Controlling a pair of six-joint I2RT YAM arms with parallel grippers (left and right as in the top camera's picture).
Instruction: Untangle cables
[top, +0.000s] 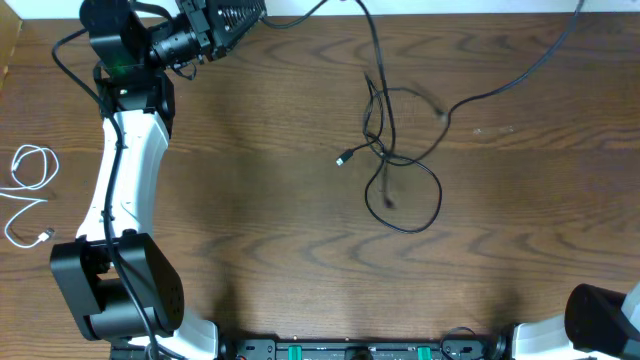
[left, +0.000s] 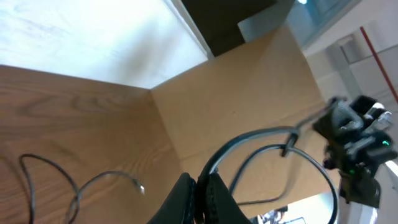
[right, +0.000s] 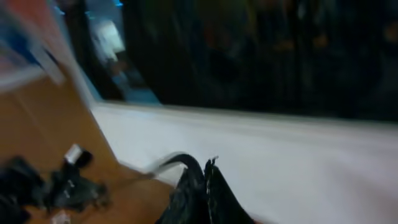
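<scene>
A tangle of black cables (top: 385, 150) lies on the table right of centre, with a small plug end (top: 342, 160) sticking out to its left. One black cable (top: 368, 25) runs from the tangle up to my left gripper (top: 243, 14) at the table's far edge. The left wrist view shows that gripper (left: 203, 184) shut on this cable (left: 249, 140). Another black cable (top: 520, 80) runs off the top right. My right gripper (right: 206, 167) is out of the overhead view; it is shut with a black cable (right: 180, 159) at its tips. A white cable (top: 30, 180) lies looped at the far left.
The left arm (top: 125, 170) stretches along the table's left side. The right arm's base (top: 600, 318) is at the bottom right corner. A white wall (left: 236, 93) stands past the table's far edge. The right arm's head (left: 354, 143) shows in the left wrist view.
</scene>
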